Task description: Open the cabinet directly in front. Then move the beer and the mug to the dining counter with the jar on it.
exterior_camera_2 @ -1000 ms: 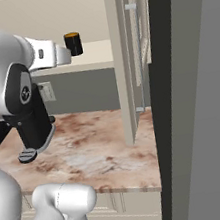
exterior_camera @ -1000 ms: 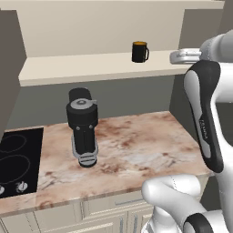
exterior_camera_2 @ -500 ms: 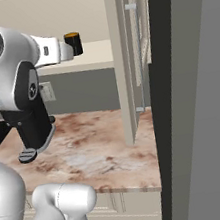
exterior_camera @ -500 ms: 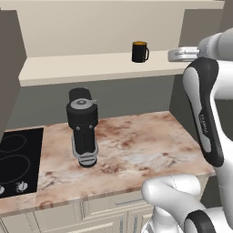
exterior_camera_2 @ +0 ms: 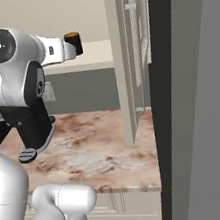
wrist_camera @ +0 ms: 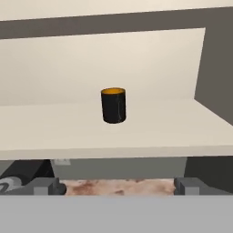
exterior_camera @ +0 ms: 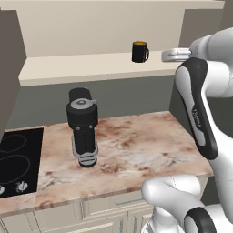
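Note:
The cabinet stands open, its door [exterior_camera_2: 123, 59] swung out at the right with a grey bar handle [exterior_camera_2: 138, 56]. On the pale shelf [exterior_camera: 91, 67] the dark mug [exterior_camera: 139, 51] [exterior_camera_2: 72, 37] [wrist_camera: 113, 105] stands upright, its inside yellow-orange. My gripper [exterior_camera: 169, 55] [exterior_camera_2: 73, 49] [wrist_camera: 117, 186] hovers level with the shelf's front edge, to the right of the mug and short of it. Its fingertips [wrist_camera: 45, 186] are spread wide with nothing between them. The beer, the dining counter and the jar are out of view.
A black coffee machine [exterior_camera: 83, 127] stands on the marbled counter [exterior_camera: 136, 150] under the shelf. A black cooktop [exterior_camera: 18, 159] lies at the left and cream drawers [exterior_camera: 109, 207] run below. The cabinet's side wall [wrist_camera: 214, 73] closes the shelf at the right.
The hand has crept a little towards the shelf and the mug. The mug has stayed where it was.

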{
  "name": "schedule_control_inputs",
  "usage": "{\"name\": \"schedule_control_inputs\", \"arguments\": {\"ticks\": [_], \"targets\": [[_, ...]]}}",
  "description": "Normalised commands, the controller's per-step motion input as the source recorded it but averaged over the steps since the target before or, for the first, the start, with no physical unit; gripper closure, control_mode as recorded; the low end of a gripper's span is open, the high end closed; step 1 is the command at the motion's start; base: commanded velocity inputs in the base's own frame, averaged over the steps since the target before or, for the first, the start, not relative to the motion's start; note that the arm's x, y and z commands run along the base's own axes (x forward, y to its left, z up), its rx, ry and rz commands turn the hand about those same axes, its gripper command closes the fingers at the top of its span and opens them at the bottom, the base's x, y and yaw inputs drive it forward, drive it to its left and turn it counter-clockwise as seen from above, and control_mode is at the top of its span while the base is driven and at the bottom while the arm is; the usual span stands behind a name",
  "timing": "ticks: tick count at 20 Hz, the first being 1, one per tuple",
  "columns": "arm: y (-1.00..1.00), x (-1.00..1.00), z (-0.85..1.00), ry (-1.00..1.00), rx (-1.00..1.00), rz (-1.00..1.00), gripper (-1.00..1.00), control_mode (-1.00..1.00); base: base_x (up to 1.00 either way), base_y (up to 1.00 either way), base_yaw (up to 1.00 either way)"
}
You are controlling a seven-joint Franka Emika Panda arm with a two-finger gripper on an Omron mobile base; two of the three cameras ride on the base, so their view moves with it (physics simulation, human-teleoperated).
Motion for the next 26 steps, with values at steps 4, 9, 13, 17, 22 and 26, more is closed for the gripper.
{"name": "schedule_control_inputs", "arguments": {"ticks": [4,9,13,17,22,26], "targets": [[0.0,0.28,0.0,0.0,0.0,0.03,-1.0,-1.0,0.0,0.0,0.0],[0.0,0.34,0.0,0.0,0.0,0.04,-1.0,-1.0,0.0,0.0,0.0],[0.02,0.21,0.0,0.0,0.0,0.03,-1.0,-1.0,0.0,0.0,0.0],[0.16,0.14,-0.07,0.0,0.0,0.02,-1.0,-1.0,0.0,0.0,0.0],[0.05,0.12,-0.1,0.0,0.0,0.01,-1.0,-1.0,0.0,0.0,0.0],[0.0,0.0,0.0,0.0,0.0,0.0,-1.0,-1.0,0.0,0.0,0.0]]}}
